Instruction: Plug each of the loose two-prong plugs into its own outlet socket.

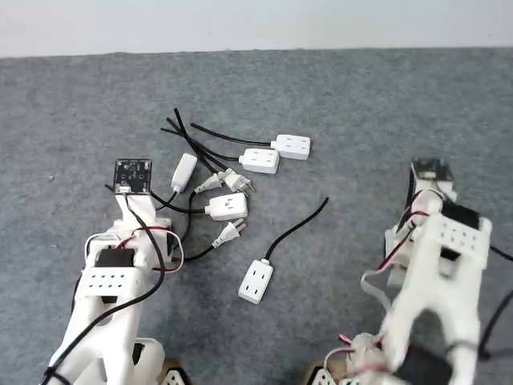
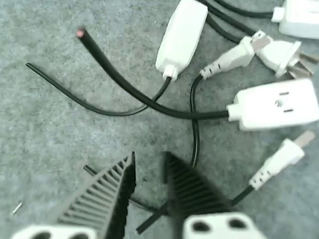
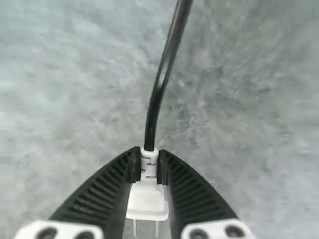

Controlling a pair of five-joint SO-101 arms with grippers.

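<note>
1. Carrying a plug looks to be the step in hand. The right arm's jaws are clamped tight on a small white two-prong plug (image 3: 147, 201), pinching it at the neck where its round black cord (image 3: 164, 74) leaves. The two metal prongs point back toward the wrist.
2. Taking the white rectangular plastic outlet socket (image 1: 226, 207) lying face-up in the middle of the tangle as the landmark, the held plug hangs well apart from it, over bare grey fuzzy desk (image 3: 249, 99) on the right arm's side.
3. The left arm's jaws stand a little parted and grip nothing. They hover just beside that socket, with a thin black lead (image 2: 149, 221) crossing under the gap.
4. One loose white plug (image 1: 228, 233) lies just beside the landmark socket, and a pair of plugs (image 1: 232, 182) lies near it on the far side. A lone white socket block (image 1: 256, 281) sits near it, toward the arms.
5. The next move, as I judge it, calls for turning the plug so its prongs face a socket's slots, lining both prongs up squarely and pressing in. The sockets look light and will likely slide unless the free jaws brace one.
</note>
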